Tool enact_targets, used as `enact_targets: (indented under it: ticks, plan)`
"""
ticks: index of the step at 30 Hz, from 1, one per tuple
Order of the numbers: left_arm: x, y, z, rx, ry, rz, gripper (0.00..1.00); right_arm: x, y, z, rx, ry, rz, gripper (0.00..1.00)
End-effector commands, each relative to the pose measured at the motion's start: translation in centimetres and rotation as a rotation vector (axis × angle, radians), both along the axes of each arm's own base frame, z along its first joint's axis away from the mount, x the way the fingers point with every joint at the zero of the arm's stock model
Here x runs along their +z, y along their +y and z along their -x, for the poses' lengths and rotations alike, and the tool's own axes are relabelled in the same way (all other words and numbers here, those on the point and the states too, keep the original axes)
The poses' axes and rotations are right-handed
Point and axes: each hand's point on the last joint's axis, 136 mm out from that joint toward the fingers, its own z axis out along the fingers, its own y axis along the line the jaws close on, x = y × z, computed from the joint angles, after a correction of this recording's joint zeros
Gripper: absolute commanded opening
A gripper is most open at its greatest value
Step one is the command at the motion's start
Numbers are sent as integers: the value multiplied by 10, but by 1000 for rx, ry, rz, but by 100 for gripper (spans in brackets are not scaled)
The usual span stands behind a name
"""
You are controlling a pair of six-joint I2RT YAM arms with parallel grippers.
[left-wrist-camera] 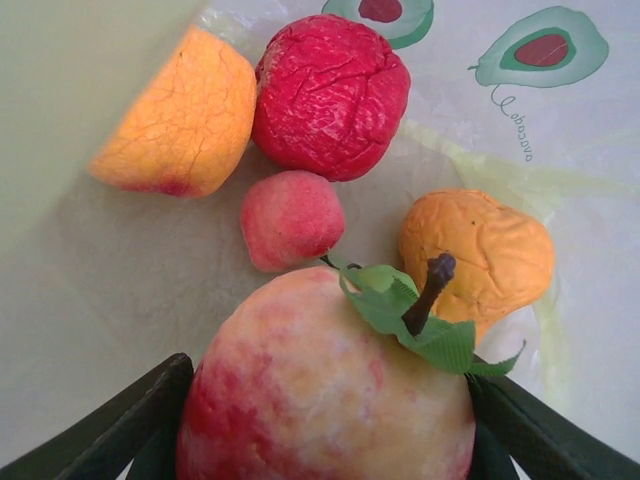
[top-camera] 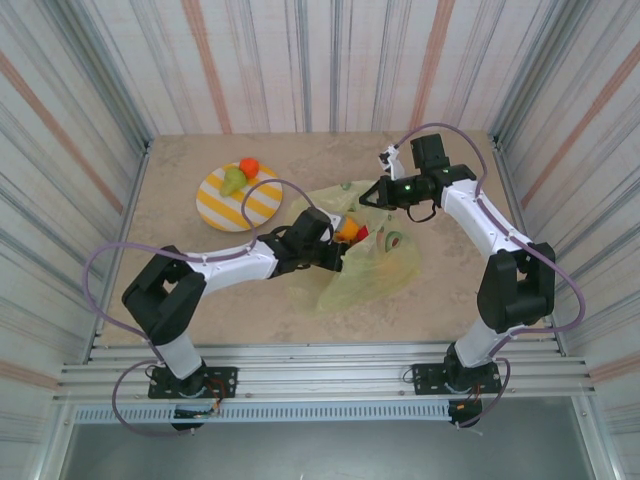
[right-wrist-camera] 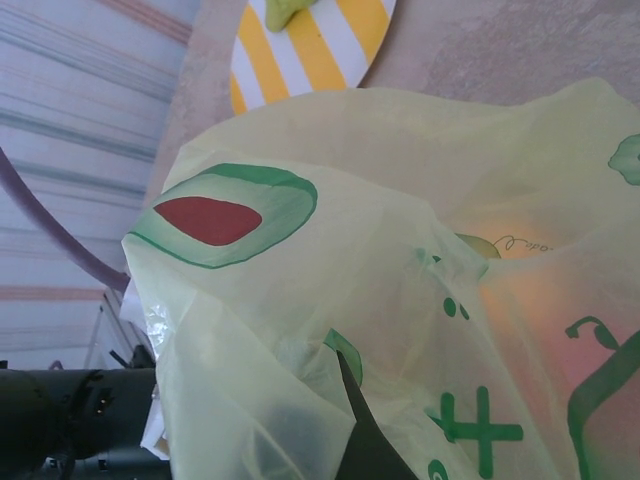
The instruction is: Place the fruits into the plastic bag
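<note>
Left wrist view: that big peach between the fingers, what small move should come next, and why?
Probably open the left gripper fully and let the big peach drop. It already sits inside the plastic bag, next to four other fruits, while the right gripper pinches the bag's edge.

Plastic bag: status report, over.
Right gripper shut on plastic bag edge. Left gripper in bag, peach between fingers, grip unclear. Green fruit and orange fruit on plate. Nothing blocking.
</note>
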Motion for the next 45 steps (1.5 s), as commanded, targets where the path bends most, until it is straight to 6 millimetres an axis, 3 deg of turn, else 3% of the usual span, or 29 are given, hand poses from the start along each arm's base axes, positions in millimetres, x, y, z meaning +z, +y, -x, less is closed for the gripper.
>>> enact_targets:
  ticks: [1,12,21,30,34,41,45]
  plan:
    - [13,-6,-3,2,-27,31,73,-2,-1,3,-5,21,-11,0]
    - [30,31,-4,79,-129,-61,84,-2,-5,4,-9,20,-5,0]
    - [46,46,8,64,-165,-68,85,-2,-13,4,-25,21,0,0]
    - [91,50,41,-94,-217,60,84,-12,-17,3,-32,38,8,0]
    - [113,59,45,-105,-250,114,83,-13,-15,2,-31,38,1,0]
    - [152,88,33,-43,-323,220,83,-10,-15,2,-31,30,1,0]
    - [160,136,4,174,-360,149,84,-8,-15,3,-32,26,1,0]
